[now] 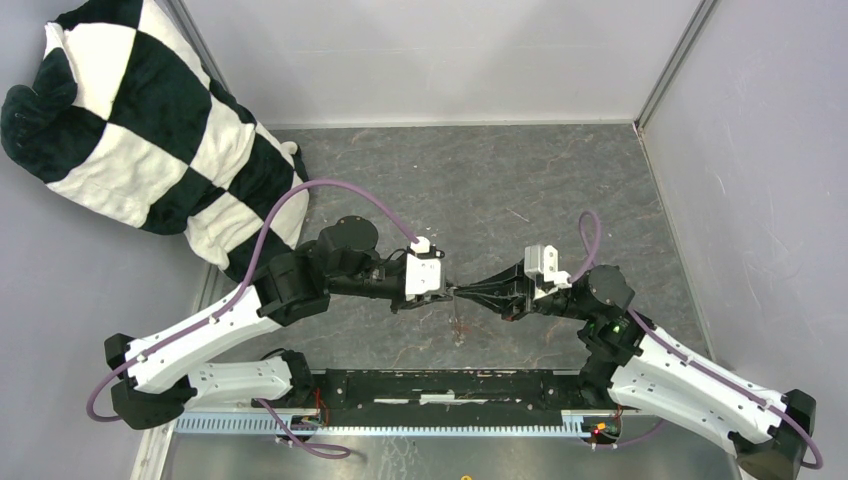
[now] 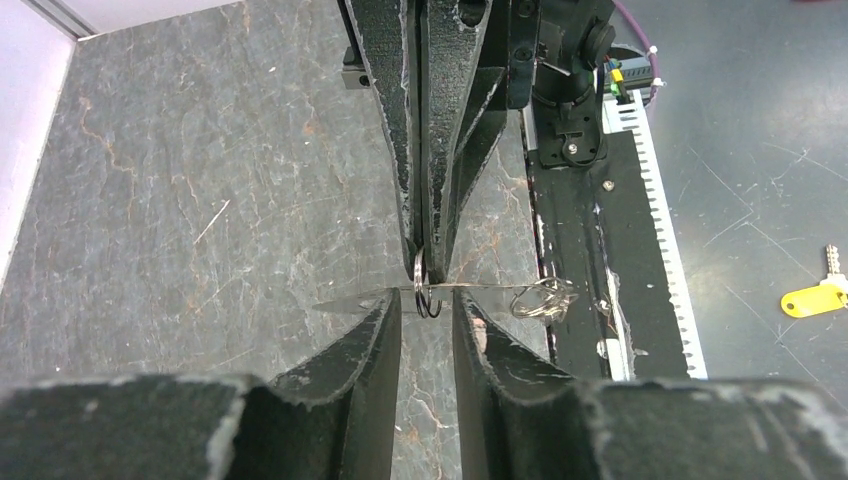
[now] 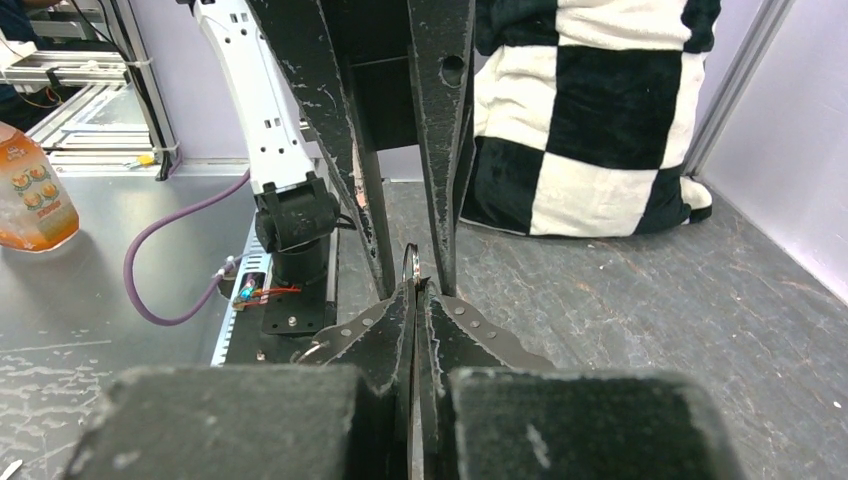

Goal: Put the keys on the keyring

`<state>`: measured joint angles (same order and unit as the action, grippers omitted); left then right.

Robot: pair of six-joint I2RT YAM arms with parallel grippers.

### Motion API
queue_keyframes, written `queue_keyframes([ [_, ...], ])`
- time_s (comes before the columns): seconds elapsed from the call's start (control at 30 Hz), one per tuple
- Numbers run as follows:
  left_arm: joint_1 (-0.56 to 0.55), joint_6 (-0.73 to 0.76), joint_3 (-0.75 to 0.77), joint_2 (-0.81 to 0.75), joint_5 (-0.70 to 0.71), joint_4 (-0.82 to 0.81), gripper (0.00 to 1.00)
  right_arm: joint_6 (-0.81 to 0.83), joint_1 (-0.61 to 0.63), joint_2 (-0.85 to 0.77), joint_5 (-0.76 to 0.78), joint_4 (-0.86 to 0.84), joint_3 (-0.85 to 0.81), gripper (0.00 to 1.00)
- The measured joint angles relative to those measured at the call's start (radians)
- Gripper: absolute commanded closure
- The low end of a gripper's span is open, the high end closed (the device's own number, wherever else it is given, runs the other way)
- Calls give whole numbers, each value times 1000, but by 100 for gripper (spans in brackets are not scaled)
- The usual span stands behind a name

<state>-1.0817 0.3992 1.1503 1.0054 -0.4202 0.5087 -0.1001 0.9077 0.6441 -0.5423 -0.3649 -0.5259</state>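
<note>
My two grippers meet tip to tip above the middle of the table. My right gripper (image 3: 416, 285) is shut on a small round wire ring (image 2: 428, 298), which also shows in the right wrist view (image 3: 408, 262). The ring loops round the keyring (image 2: 345, 300), a thin silvery strip seen edge-on. In the right wrist view the keyring (image 3: 500, 345) spreads flat with a bumpy edge. My left gripper (image 2: 427, 300) is open, one finger on each side of the ring, with the keyring lying across its tips. A tangle of wire rings (image 2: 545, 298) hangs at the keyring's near end. The keys' black and red tags do not show.
A black-and-white chequered cushion (image 1: 150, 130) fills the far left corner. The black base rail (image 1: 440, 385) runs along the near edge. A key with a yellow tag (image 2: 815, 297) lies on the steel surface beyond the rail. An orange bottle (image 3: 30, 190) stands off the table.
</note>
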Motion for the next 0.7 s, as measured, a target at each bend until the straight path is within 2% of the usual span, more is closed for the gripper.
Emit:
queue_keyframes([
  [0.23,3,1,0,0,0,14,96,2,-3,11,-7,6,0,99],
  [0.4,3,2,0,0,0,16,98,8,-3,12,-12,8,0,99],
  [0.43,3,2,0,0,0,16,98,10,-3,13,-14,8,-1,96],
  [0.5,3,12,0,0,0,20,98,11,-3,15,-17,9,-2,79],
  [0.6,3,60,0,0,-5,24,98,22,-3,17,-19,32,-12,61],
  [0.7,3,168,-20,-9,-16,19,98,48,-3,6,-11,70,-32,49],
])
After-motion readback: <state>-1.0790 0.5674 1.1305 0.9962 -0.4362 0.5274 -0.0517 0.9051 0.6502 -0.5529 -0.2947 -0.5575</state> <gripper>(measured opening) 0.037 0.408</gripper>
